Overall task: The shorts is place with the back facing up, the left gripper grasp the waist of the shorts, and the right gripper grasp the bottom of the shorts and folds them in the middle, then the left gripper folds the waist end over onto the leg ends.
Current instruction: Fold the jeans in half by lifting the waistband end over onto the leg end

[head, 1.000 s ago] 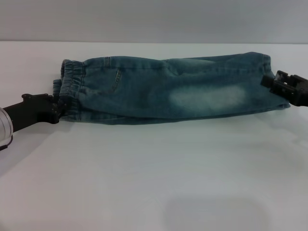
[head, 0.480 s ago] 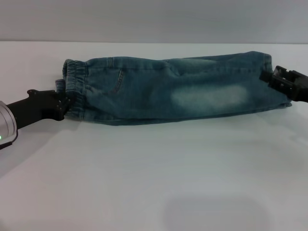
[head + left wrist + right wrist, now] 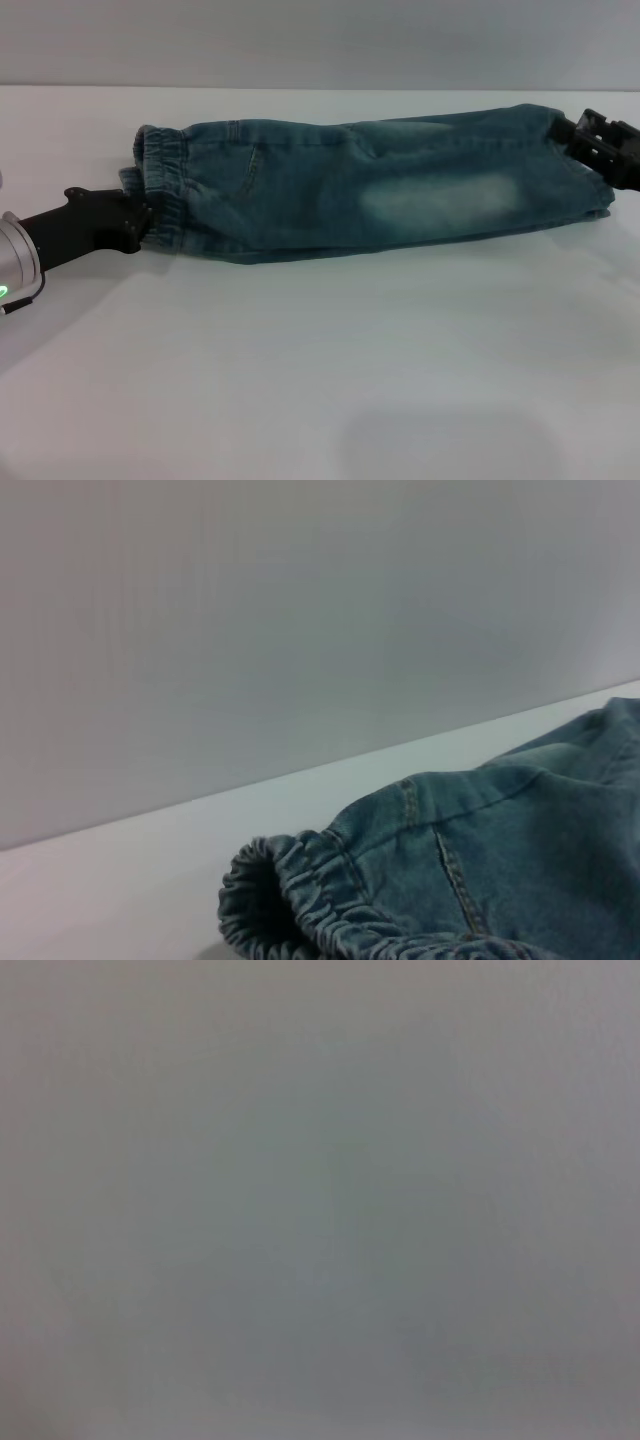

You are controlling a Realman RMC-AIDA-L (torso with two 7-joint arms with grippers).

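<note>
One shorts (image 3: 370,190) folded lengthwise, left end effector (image 3: 140,215) pinching waistband, right end effector (image 3: 575,135) grip unclear.

Left gripper (image 3: 138,213): slim black claw, black cylindrical wrist, silver ring with green light. Right gripper (image 3: 572,132): blocky black claw.

Soft even light, faint shadows; right wrist view wholly blurred grey.
</note>
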